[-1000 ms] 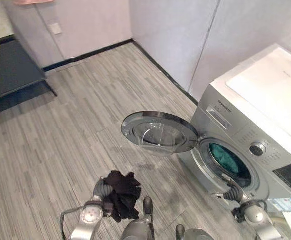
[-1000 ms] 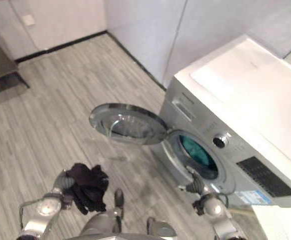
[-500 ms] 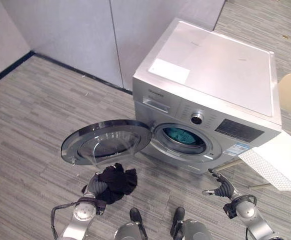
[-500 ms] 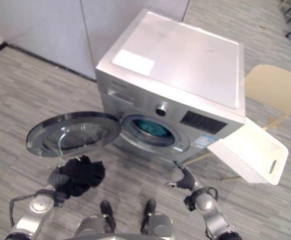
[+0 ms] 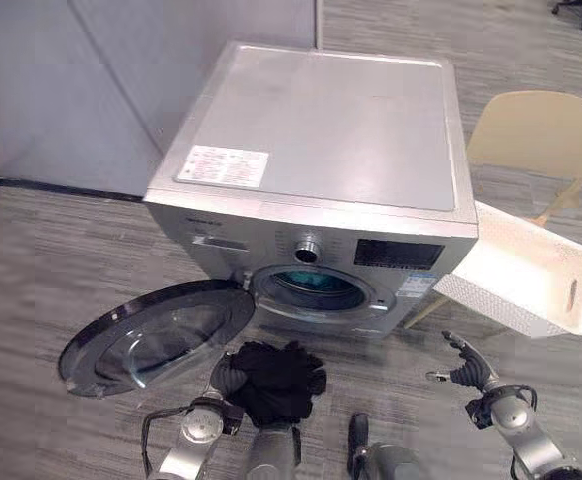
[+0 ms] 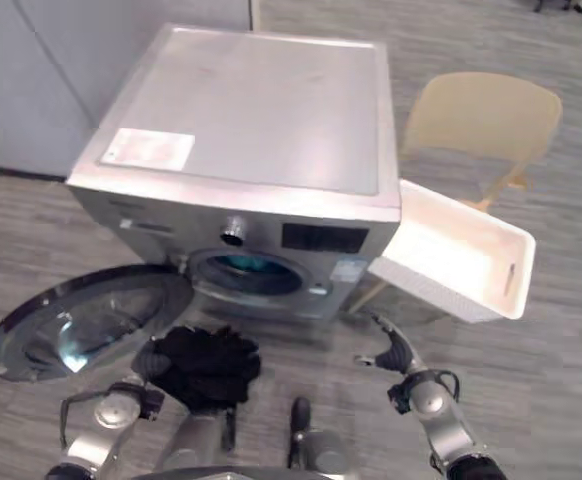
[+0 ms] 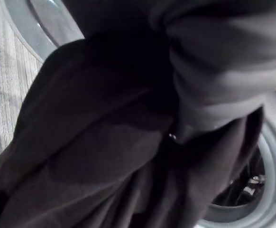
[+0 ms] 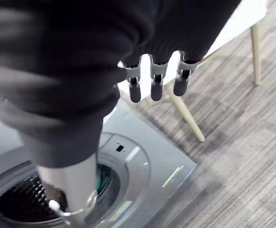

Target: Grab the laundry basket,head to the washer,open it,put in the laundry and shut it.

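The washer stands at the far centre, its door swung open to the left, laundry inside the drum. A basket sits on a chair to the right.

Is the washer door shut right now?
No, the round door hangs swung wide open beside the washer, leaving the drum opening exposed.

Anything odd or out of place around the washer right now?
No: the white laundry basket sits upright on the chair, beside the washer. The left robot hand holds dark laundry.
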